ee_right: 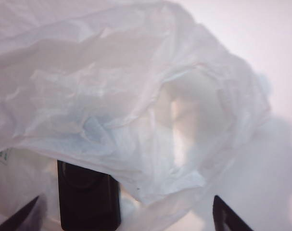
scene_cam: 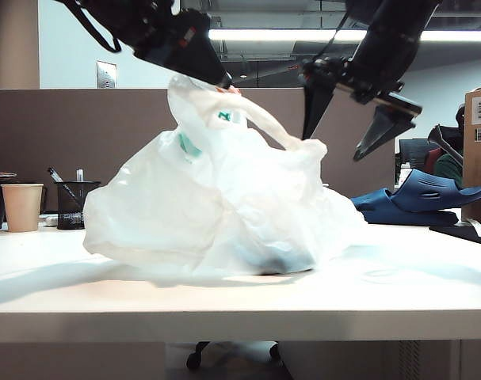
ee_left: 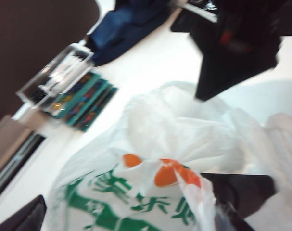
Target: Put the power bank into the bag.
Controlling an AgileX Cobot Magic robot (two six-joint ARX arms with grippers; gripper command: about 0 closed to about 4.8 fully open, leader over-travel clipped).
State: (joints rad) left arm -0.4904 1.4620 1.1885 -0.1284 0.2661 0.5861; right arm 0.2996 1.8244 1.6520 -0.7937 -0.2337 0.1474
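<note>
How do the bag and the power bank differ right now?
The bag is white, translucent and crumpled; the power bank is black, rigid and flat. The bag is far bigger and stands heaped; the power bank lies low, partly covered by its plastic. Shared: neither is clamped. The left gripper is open at the bag's top handle, and the right gripper is open above the bag's right side.

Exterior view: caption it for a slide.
Both open grippers, left and right, hang above the white bag on the table.
</note>
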